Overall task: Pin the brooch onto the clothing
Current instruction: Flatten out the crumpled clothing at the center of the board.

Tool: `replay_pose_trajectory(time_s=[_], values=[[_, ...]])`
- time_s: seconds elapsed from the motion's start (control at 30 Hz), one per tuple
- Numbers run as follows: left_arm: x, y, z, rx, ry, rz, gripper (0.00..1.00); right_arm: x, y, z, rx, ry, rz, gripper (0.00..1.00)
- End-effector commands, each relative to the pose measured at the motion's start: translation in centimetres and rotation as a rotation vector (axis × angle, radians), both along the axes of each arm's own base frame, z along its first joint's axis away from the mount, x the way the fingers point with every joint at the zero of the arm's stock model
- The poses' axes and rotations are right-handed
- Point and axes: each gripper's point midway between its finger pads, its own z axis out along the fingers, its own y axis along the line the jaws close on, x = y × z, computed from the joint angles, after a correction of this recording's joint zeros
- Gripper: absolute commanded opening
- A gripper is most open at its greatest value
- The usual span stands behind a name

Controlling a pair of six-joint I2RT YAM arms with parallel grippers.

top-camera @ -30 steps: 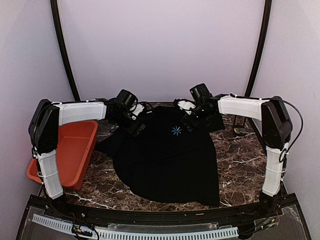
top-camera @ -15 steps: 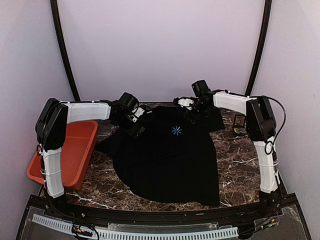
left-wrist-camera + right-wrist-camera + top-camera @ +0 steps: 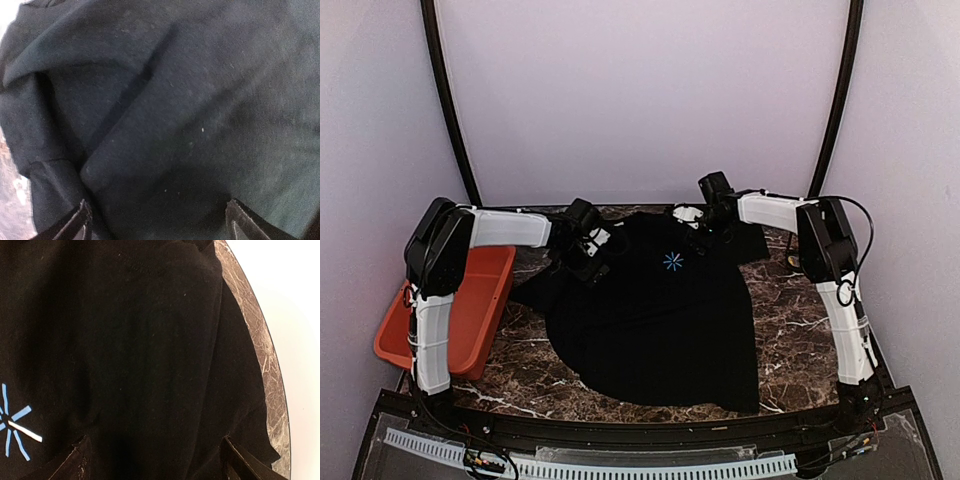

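— Where are the arms right now?

— Both are stretched to the far side. The left end effector [image 3: 592, 260] is down on one shoulder of the T-shirt [image 3: 650, 320], with its fingers spread apart. In its wrist camera there is only dark cloth between the two tips, rucked into a couple of soft ridges and flecked with pale lint. The right end effector [image 3: 705, 225] is at the other shoulder, just beyond the chest print. Its fingers [image 3: 80, 457] are also parted, with flat black fabric between them and nothing pinched.

— And the shirt itself?

— It's plain black with short sleeves, and it lies spread out front-up on the marbled surface [image 3: 800, 320]. The collar end is toward the back wall and the hem toward the arm bases. It sits a bit skewed, with one hem corner reaching close to the near edge on the right. The sleeve by the right arm runs out near the curved rim of the surface.

— Any label or lettering you can read?

— What I can see is a starburst print [image 3: 672, 261] on the chest. It has thin blue spokes and, seen up close from the right wrist, one pale stroke among them. It's a picture, not letters.

— Anything else about?

— An orange-red tray [image 3: 470, 300] hangs off the left edge, right beside the shirt.
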Motion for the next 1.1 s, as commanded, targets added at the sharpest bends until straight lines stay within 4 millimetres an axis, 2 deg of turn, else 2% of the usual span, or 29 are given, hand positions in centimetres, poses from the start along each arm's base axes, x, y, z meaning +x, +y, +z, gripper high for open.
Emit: replay_pose_trajectory(time_s=[0.0,0.1,0.17,0.2,0.23,0.27,0.3,0.33,0.4,0.47,0.5,0.57,0.67,0.77,0.83,1.07], values=[[0.7,0.9,-0.7,0.050,0.004,0.027,0.89,0.4,0.4,-1.3,0.054,0.042,-0.024,0.83],[0.9,1.1,-1.3,0.055,0.019,0.028,0.81,0.4,-0.1,-2.0,0.067,0.080,-0.053,0.75],[0.9,0.9,-1.5,0.045,0.027,0.020,0.71,0.5,-0.8,-2.4,0.065,0.094,-0.087,0.54],[0.8,0.9,-1.6,0.039,0.031,0.014,0.58,0.6,-1.1,-2.5,0.068,0.100,-0.107,0.42],[0.8,0.8,-1.6,0.038,0.033,0.007,0.53,0.7,-1.6,-2.6,0.063,0.104,-0.132,0.32],[0.7,0.6,-1.6,0.028,0.039,-0.002,0.40,0.8,-2.2,-2.5,0.060,0.103,-0.161,0.25],[0.7,0.5,-1.5,0.028,0.040,-0.011,0.34,1.0,-2.9,-2.5,0.050,0.102,-0.198,0.16],[0.7,0.4,-1.4,0.027,0.039,-0.016,0.22,1.2,-3.8,-2.2,0.043,0.096,-0.238,0.10],[0.7,0.5,-1.4,0.035,0.035,-0.022,0.04,1.4,-5.7,-1.3,0.040,0.087,-0.329,0.07],[0.8,0.5,-1.0,0.037,0.027,-0.032,0.01,1.4,-8.4,-0.1,0.025,0.069,-0.444,0.05],[0.8,0.2,-0.6,0.025,0.023,-0.049,0.01,1.4,-9.8,1.4,0.027,0.045,-0.500,0.03],[0.7,-0.6,0.3,-0.012,0.017,-0.087,0.01,0.7,-12.3,3.1,0.033,0.022,-0.604,0.00],[0.9,-1.6,2.8,-0.067,-0.034,-0.133,0.01,-0.6,-14.2,5.4,0.057,-0.030,-0.678,0.00],[1.4,-2.2,5.1,-0.113,-0.109,-0.152,0.01,-2.1,-13.7,6.6,0.109,-0.026,-0.660,0.00],[1.7,-2.2,6.4,-0.129,-0.159,-0.145,0.01,-3.2,-12.7,6.3,0.125,-0.005,-0.613,0.00],[1.8,-2.1,10.2,-0.189,-0.270,-0.129,0.01,-5.7,-8.8,3.8,0.026,0.033,-0.467,0.00]])
